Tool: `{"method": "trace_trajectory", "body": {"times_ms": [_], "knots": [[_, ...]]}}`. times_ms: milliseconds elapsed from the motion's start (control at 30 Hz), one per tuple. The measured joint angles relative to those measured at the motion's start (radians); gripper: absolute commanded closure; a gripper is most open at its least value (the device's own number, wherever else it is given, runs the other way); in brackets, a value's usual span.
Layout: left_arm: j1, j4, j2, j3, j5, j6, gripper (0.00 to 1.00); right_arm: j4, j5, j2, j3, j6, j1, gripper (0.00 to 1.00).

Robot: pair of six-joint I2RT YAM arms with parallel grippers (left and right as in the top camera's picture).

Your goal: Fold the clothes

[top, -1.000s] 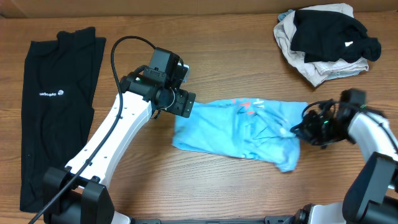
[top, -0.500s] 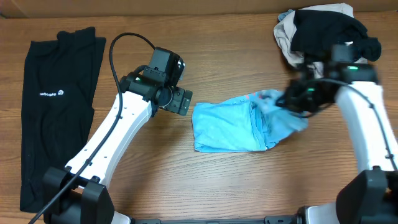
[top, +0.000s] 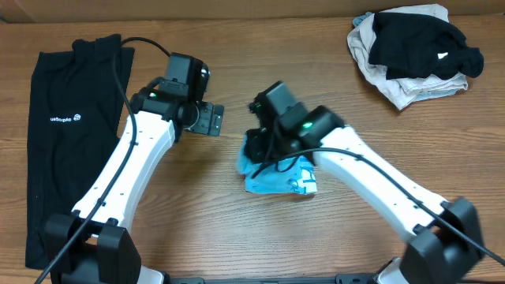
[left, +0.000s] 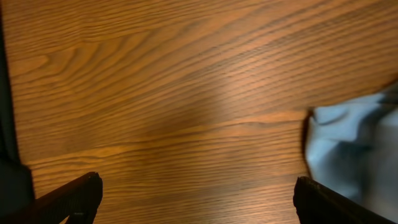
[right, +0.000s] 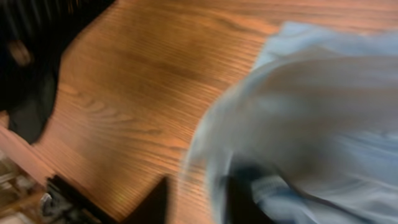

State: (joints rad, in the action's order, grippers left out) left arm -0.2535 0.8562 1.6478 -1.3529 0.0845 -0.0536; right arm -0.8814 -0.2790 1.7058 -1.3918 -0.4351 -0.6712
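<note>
Possibly the bunched light blue T-shirt lands crumpled, since the left jaws gape over the tabletop and the right jaws' hold is unreadable.

t-shirt lies right of the long garment

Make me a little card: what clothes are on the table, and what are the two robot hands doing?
blue T-shirt: bunched up in the middle
black garment: lying flat at the left
clothes pile: far right corner, black on beige
left hand: open, empty, above the table beside the T-shirt
right hand: on the T-shirt; grip too blurry to tell
</note>
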Motion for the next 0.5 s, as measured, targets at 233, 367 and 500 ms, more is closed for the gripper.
{"method": "trace_trajectory", "body": {"times_ms": [233, 367, 500], "knots": [[0.026, -0.001, 0.000, 0.000, 0.003, 0.000, 0.00, -0.006, 0.027, 0.098, -0.002, -0.041, -0.027, 0.05], [0.027, -0.012, 0.000, 0.000, 0.002, 0.000, 0.00, -0.092, 0.053, 0.096, -0.051, -0.039, -0.011, 0.02], [0.027, -0.019, 0.000, 0.000, 0.002, 0.000, 0.00, -0.174, 0.102, 0.055, -0.125, -0.029, 0.032, 0.02]]}}
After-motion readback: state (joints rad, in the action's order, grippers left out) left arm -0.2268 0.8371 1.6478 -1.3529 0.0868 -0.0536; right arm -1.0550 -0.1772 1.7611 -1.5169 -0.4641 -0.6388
